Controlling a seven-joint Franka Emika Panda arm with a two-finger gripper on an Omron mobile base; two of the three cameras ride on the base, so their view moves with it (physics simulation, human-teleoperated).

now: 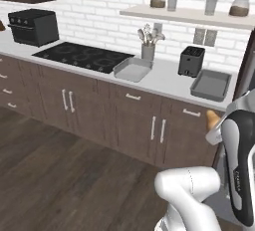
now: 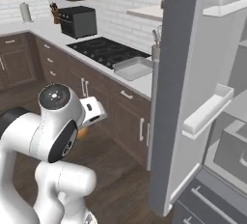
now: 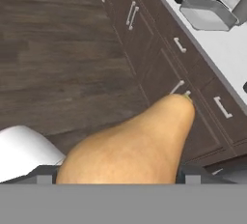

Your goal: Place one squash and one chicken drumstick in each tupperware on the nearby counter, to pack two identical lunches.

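Note:
A tan, pear-shaped squash sits between the two fingertips of my gripper, which is shut on it in mid-air over the wooden floor, in front of the cabinets. Its orange tip pokes out beside the hand in the left base view, and shows as a small orange patch in the right base view. Two empty grey tupperware trays lie on the counter: one next to the cooktop, the other right of the toaster. The near tray also appears in the hand view. The chicken drumstick is out of view.
A black toaster stands between the trays, with a utensil holder behind the left one. Further left are a black cooktop and a toaster oven. The open fridge door rises on the right. Brown cabinet fronts line the floor.

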